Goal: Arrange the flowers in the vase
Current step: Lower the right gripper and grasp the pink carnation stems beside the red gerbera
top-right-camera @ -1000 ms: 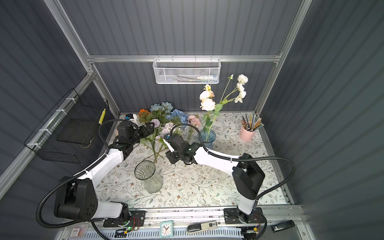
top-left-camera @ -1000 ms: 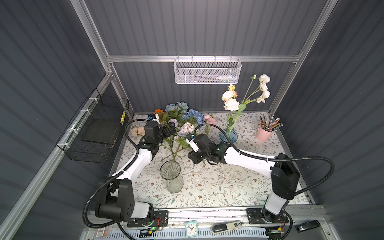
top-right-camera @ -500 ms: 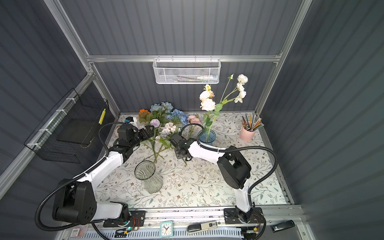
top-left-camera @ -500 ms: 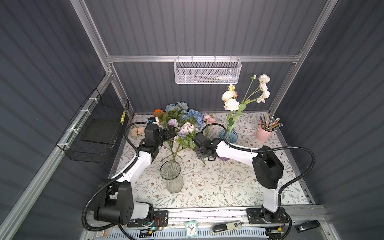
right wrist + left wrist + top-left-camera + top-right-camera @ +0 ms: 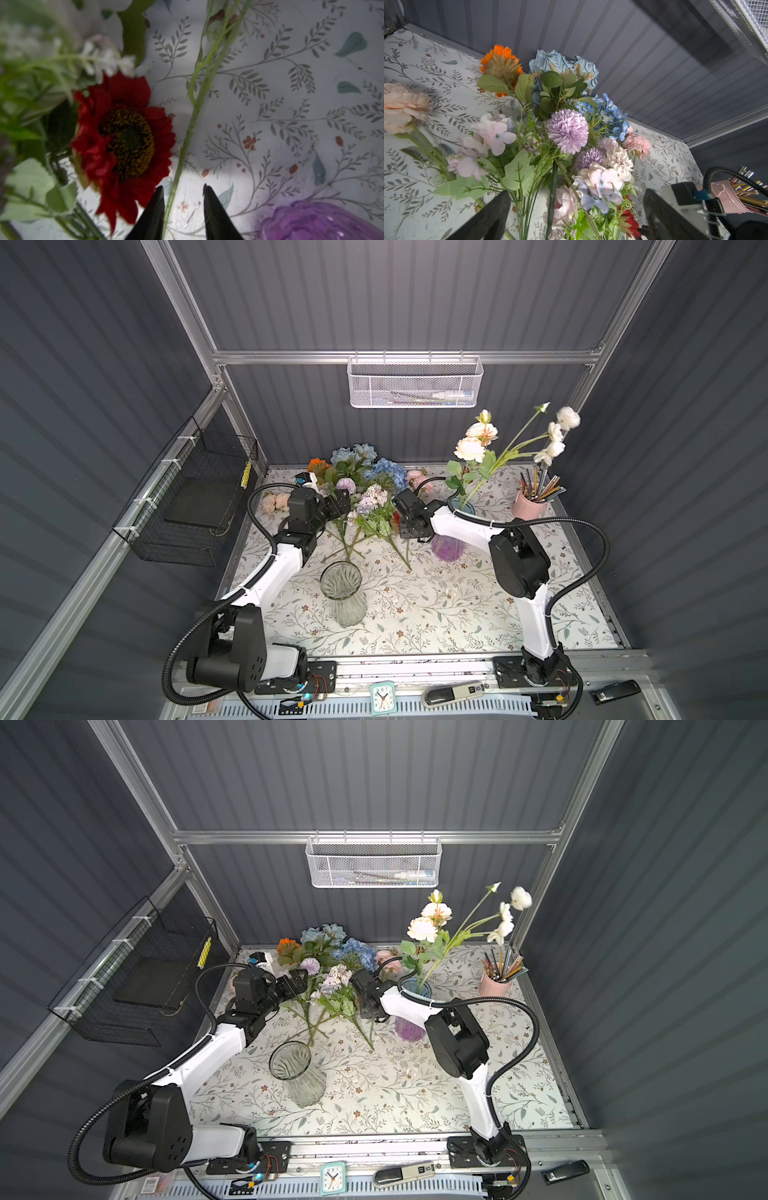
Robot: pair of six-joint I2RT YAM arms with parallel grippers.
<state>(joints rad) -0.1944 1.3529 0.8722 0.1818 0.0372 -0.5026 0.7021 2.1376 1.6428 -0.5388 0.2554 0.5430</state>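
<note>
White-print desk [image 5: 457,614]: flowers [image 5: 365,497] heaped at back, clear vase [image 5: 340,585] in front, empty.
Left end effector [image 5: 341,504] wide open at heap's left edge, holding nothing; right end effector [image 5: 182,191] jaws part-open astride one green stem [image 5: 187,135] beside red daisy [image 5: 124,135], not yet pinched, stem axis running straight ahead from the tips.

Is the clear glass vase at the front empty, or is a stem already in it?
Empty. In both top views the clear glass vase shows only glass through its mouth; the flowers are all outside, behind it.
</note>
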